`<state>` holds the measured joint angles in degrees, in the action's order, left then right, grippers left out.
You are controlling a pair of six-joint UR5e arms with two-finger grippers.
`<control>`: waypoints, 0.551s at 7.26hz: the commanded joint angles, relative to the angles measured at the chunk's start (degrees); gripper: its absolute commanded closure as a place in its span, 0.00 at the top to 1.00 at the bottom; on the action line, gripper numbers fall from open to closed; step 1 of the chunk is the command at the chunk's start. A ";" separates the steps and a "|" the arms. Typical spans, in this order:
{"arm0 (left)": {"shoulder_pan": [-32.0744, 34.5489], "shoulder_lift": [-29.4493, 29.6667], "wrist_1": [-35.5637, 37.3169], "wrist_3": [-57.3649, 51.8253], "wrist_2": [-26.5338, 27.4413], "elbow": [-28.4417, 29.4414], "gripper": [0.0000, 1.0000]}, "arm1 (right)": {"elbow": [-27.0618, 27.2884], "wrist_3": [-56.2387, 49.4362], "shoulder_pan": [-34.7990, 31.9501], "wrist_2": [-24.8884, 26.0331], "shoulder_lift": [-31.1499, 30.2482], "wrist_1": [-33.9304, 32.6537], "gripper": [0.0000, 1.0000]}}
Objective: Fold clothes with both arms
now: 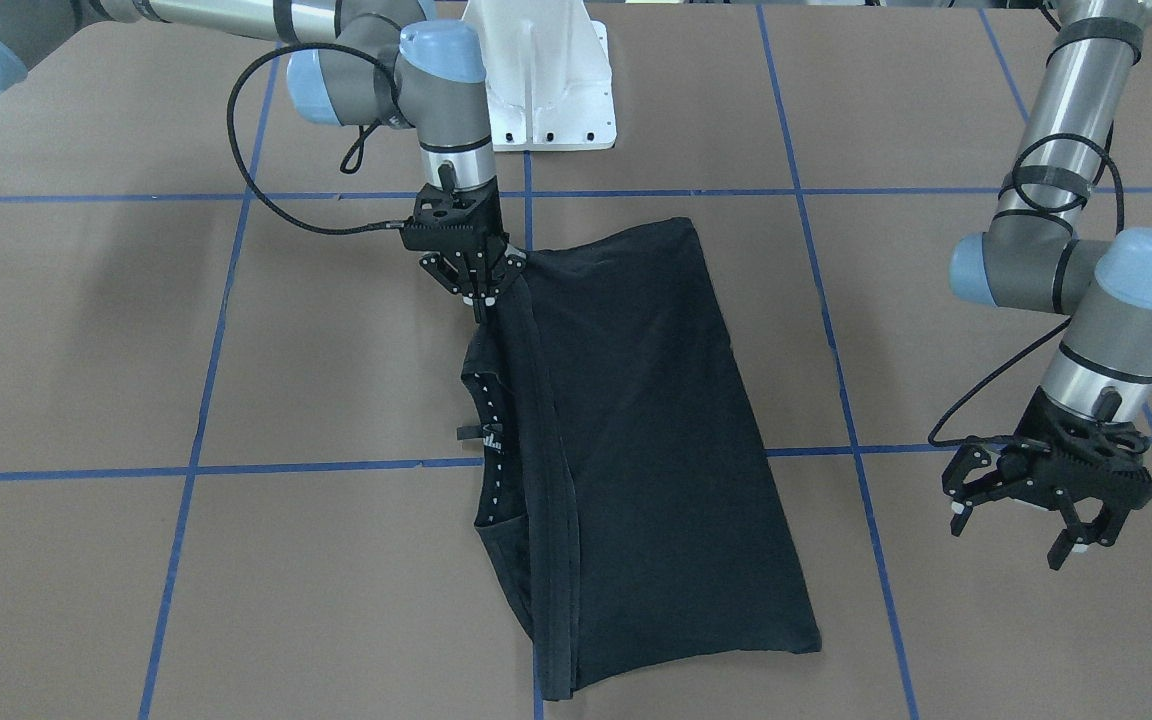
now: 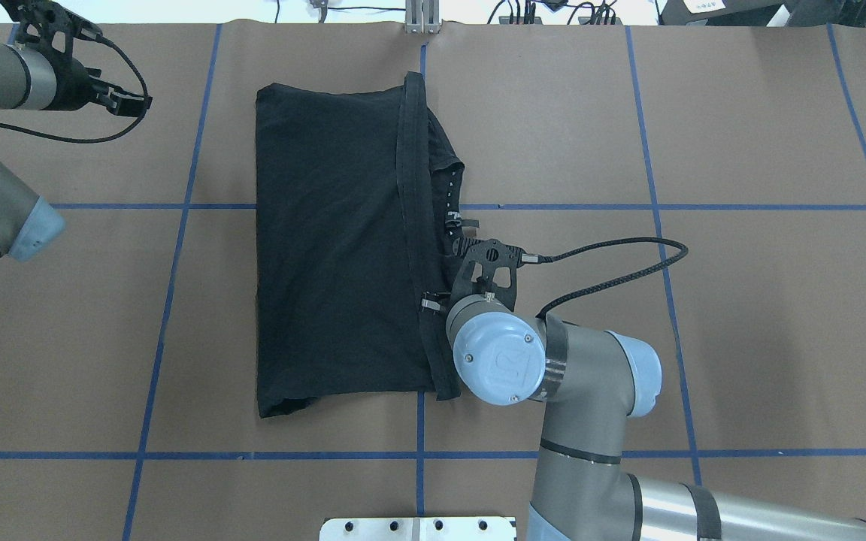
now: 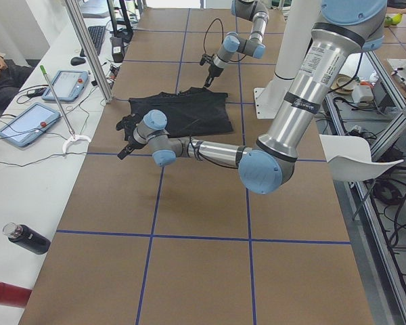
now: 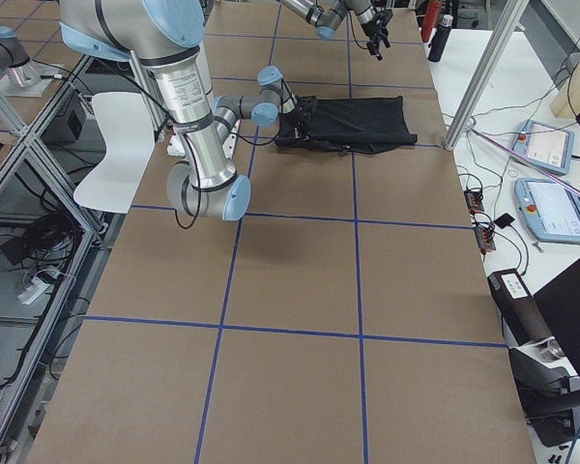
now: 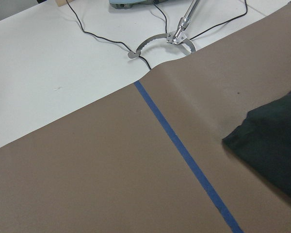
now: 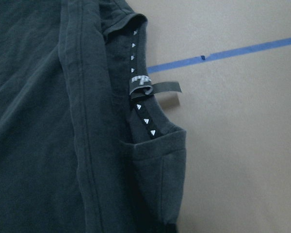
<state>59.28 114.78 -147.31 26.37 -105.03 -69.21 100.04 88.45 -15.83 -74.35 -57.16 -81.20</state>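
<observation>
The right gripper (image 1: 481, 298) is pinched on the shirt (image 1: 656, 430) at its collar-side edge, the cloth's length running away from its tips; the left gripper (image 1: 1011, 540), spread and empty, hangs well off.

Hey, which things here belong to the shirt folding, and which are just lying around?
Job: black T-shirt; right gripper, pinching its edge; left gripper, open.
Lying about: near tablet; far tablet; dark bottle; red bottle; white chair.
</observation>
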 commanded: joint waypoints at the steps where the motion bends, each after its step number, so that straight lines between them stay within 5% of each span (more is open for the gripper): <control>1: -0.04 0.00 0.00 0.08 0.00 -0.31 1.00 | 2.09 1.03 2.65 2.01 -2.06 -1.69 0.00; 4: -0.04 -0.08 0.00 1.57 -0.09 -0.40 1.00 | 2.09 0.15 2.30 1.66 -3.65 -1.51 0.00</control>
<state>59.27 114.73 -147.30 27.14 -105.05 -69.56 102.15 88.91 -13.42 -72.53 -60.24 -82.71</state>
